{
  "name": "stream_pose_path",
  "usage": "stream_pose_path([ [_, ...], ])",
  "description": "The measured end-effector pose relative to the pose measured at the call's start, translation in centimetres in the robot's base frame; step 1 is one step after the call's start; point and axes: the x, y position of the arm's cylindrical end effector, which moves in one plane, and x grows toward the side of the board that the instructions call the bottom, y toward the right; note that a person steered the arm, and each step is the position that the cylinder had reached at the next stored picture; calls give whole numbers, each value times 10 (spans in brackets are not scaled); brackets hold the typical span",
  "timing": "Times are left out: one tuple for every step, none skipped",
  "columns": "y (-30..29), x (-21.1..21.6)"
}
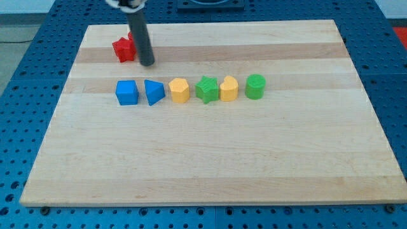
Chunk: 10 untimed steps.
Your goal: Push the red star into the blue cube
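Observation:
The red star (123,49) lies near the board's top left. My tip (147,63) rests just to the right of it and slightly lower, with the rod partly hiding the star's right edge. The blue cube (126,92) sits below the star, at the left end of a row of blocks, and my tip is above and to the right of it.
The row continues to the right of the cube: a blue wedge-like block (153,92), a yellow block (180,90), a green star (205,89), another yellow block (229,88) and a green cylinder (255,86). The wooden board (210,159) lies on a blue perforated table.

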Motion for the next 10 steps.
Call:
stream_pose_path([
  [3, -52],
  [-11, -97],
  [-38, -106],
  [-38, -98],
  [-40, -81],
  [-40, -62],
  [-41, -48],
  [-42, -31],
  [-56, -18],
  [-77, -14],
])
